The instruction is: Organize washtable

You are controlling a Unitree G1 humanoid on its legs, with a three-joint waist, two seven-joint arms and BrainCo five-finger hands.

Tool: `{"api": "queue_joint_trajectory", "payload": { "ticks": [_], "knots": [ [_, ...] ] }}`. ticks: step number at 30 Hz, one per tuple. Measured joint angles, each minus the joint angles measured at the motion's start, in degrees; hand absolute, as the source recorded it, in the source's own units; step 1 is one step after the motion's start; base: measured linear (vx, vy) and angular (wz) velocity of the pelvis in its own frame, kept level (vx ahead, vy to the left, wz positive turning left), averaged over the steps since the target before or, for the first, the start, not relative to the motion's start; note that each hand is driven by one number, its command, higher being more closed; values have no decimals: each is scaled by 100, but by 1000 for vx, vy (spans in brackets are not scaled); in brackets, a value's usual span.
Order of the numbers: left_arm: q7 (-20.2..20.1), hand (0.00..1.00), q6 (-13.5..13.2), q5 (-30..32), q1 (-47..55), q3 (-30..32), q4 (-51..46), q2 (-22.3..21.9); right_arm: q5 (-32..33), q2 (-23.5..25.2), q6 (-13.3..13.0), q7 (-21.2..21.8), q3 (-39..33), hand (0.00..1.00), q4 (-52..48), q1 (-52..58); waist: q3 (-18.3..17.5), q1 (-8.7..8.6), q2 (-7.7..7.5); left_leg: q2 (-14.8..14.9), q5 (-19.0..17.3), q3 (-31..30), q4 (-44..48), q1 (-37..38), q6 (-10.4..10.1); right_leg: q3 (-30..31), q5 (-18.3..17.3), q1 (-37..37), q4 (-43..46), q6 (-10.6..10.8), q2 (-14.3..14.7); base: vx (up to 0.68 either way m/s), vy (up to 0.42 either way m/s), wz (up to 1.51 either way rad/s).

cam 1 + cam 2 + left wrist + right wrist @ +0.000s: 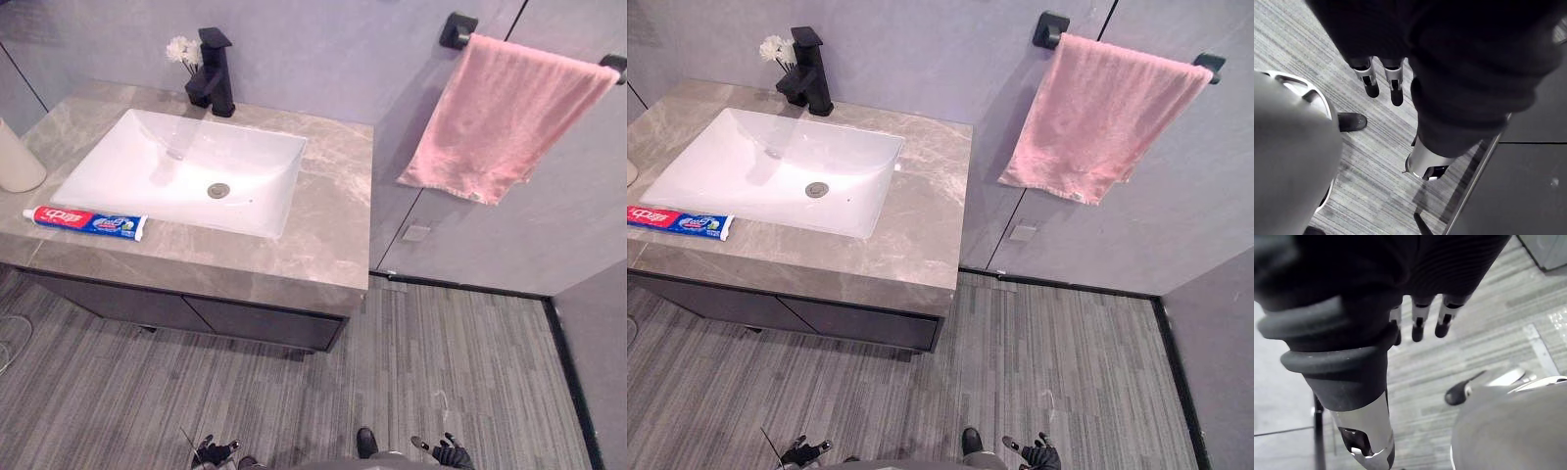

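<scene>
On the bench (333, 225), near its left front edge, a toothpaste tube (86, 222) is being left lying flat, cap pointing left, just in front of the sink (255, 166). At the far rim of the sink a black faucet (216, 73) is being backed by a white flower (181, 49), which is standing just left of it against the wall. A white container (15, 162) is being cut off by the left edge of the scene, beside the sink. To the right, well apart from the bench, a pink towel (500, 122) is being carried by a dark bar (458, 29) on the wall.

The left robot hand (214, 452) and the right robot hand (451, 453) are being held low over the floor (441, 352), at the near edge and far from the bench. In each wrist view the fingers (1371, 83) (1418, 328) are being held straight and apart from the thumb, with nothing being grasped.
</scene>
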Motion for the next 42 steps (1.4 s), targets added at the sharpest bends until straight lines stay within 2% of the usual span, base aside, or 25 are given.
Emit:
{"api": "queue_joint_trajectory", "payload": {
  "ticks": [4, 5, 15, 18, 20, 22, 24, 25, 26, 28, 30, 31, 32, 33, 34, 35, 36, 37, 38, 39, 40, 41, 42],
  "knots": [
    [2, 0, -8, -6, -15, 1, -2, -79, -4, -145, 8, 32, -74, 0, 163, 11, 30, 2, 142, 0, -7, -361, -1, 3, 8, -287, 0, 222, -107, 0, -57, 60, -17, 30],
    [-239, 0, -85, -61, -36, -420, 167, -48, 9, -151, 17, 225, 24, 0, 547, 208, -190, -5, -29, -378, 119, -1308, -418, 189, 107, -779, -371, 528, -355, 227, -324, 26, -6, 14],
    [-219, 0, -88, -235, -33, -394, 166, -18, 248, -86, 18, 232, -263, 0, 562, 274, -164, -17, -40, -377, 119, -1408, -411, 148, 107, -918, -408, 522, -296, 206, -332, 2, -3, 5],
    [-214, 0, -93, -378, -46, -150, 76, -53, 412, -91, 18, 232, -475, 0, 578, 215, 65, -7, -52, -346, -85, -1447, -55, 164, 100, -930, -664, 499, 190, 168, -335, 6, -8, 7],
    [-192, 0, -140, -507, 5, 53, -76, -67, 555, -196, 9, 223, -493, 0, 544, 146, 213, -4, -34, -156, -726, -1431, 1188, -326, 96, -932, -969, 322, 796, 202, -329, -60, -34, -6],
    [-120, 0, -141, -600, 16, 61, -78, -59, 686, -234, -7, 220, -494, 0, 467, 143, 225, -7, 19, -59, -800, -1437, 1469, -495, 129, -936, -1033, 210, 922, 237, -345, -47, -30, 0],
    [-90, 0, -146, -764, 5, 61, -105, -65, 765, -237, -15, 221, -493, 0, 318, 120, 266, -12, 8, 2, -800, -1477, 1803, -762, 129, -966, -1076, 75, 995, 211, -402, -35, 5, 14],
    [-90, 0, -144, -814, 1, 87, -178, -51, 764, -231, -18, 219, -491, 0, 316, 93, 334, -15, -31, 20, -798, -1517, 2306, -1018, 126, -986, -1168, 83, 1008, 169, -476, -123, 6, 25],
    [-85, 0, -164, -861, -10, 181, -239, -35, 759, -243, -10, 217, -488, 0, 324, 38, 465, -5, -110, 54, -1039, -1717, 2841, -1447, 129, -989, -1291, 129, 1087, 189, -553, -116, 22, 21],
    [-42, 0, -150, -877, 95, 210, -197, -25, 757, -337, -12, 216, -487, 0, 325, 2, 494, -23, 29, 237, -1078, -2038, 2653, -1685, 110, -966, -1411, 122, 1208, 291, -612, -86, 103, -8],
    [39, 0, -146, -877, 391, 255, -170, -70, 706, -544, -11, 225, -485, 0, 325, -133, 476, -6, 248, 664, -1067, -2332, 2507, -1828, 95, -711, -1587, 38, 1463, 542, -643, 26, 300, -50],
    [42, 0, -140, -876, 457, 283, -165, -76, 704, -575, -10, 224, -487, 0, 328, -190, 468, 2, 269, 738, -1014, -2317, 2570, -1858, 4, -623, -1644, 16, 1525, 625, -677, 96, 433, -56],
    [60, 0, -125, -875, 516, 310, -153, -64, 700, -591, -12, 224, -498, 0, 332, -201, 444, 8, 218, 692, -1050, -2151, 3085, -1989, -350, -449, -1674, 0, 1523, 663, -844, 92, 405, -52],
    [66, 0, -129, -874, 529, 377, -156, -60, 696, -598, -10, 223, -533, 0, 336, -224, 420, 44, 182, 660, -1253, -2048, 3418, -2084, -279, -368, -1670, -8, 1447, 656, -927, 124, 536, -77],
    [73, 0, -126, -866, 583, 457, -146, -66, 659, -542, -8, 245, -563, 0, 353, -298, 348, 35, 192, 620, -1709, -1868, 3958, -2210, -126, -283, -1524, 40, 1144, 456, -1091, 133, 548, -89],
    [81, 0, -126, -863, 561, 440, -72, -57, 658, -450, -10, 254, -633, 0, 365, -304, 284, -7, 146, 557, -2027, -1630, 4267, -2273, 42, -251, -1052, 15, 961, 512, -1243, 121, 531, -96],
    [99, 0, -122, -836, 503, 415, -36, -48, 657, -380, -16, 256, -696, 0, 361, -301, 255, -10, 126, 518, -2167, -1450, 4369, -2285, 145, -227, -713, -122, 952, 570, -1340, 76, 525, -100],
    [108, 0, -126, -707, 429, 293, -37, -46, 666, -298, 6, 236, -747, 0, 378, -307, 192, 16, 187, 493, -2298, -1160, 4398, -2287, 310, -166, -162, -360, 940, 109, -1370, 49, 560, -105],
    [93, 0, -148, -580, 390, 14, -102, -17, 723, -210, 21, 219, -734, 0, 376, -350, 140, -9, 270, 458, -2322, -874, 4263, -2250, 408, -199, 435, -618, 892, -542, -1371, 58, 686, -100],
    [57, 0, -158, -518, 353, -136, -126, -1, 773, -160, 23, 214, -703, 0, 374, -336, 119, -29, 327, 457, -2285, -663, 4120, -2176, 541, -242, 547, -734, 958, -646, -1360, 66, 554, -75],
    [34, 0, -158, -506, 279, -292, -187, 61, 892, -135, 29, 222, -706, 0, 343, -281, 113, -33, 332, 391, -2216, -524, 3891, -2014, 667, -262, 493, -787, 1179, -520, -1295, 64, 463, -55],
    [16, 0, -193, -493, 218, -441, -244, 156, 897, -143, 28, 219, -633, 0, 328, -204, 84, -23, 359, 261, -2111, -380, 3450, -1759, 841, -362, 295, -751, 1355, -248, -1076, 58, 372, -47],
    [1, 0, -236, -400, 179, -535, -298, 240, 899, -131, 0, 230, -544, 0, 316, -164, 71, -38, 367, 135, -1968, -281, 3029, -1528, 932, -468, 78, -623, 1394, -16, -815, 55, 349, -37]
  ]
}}
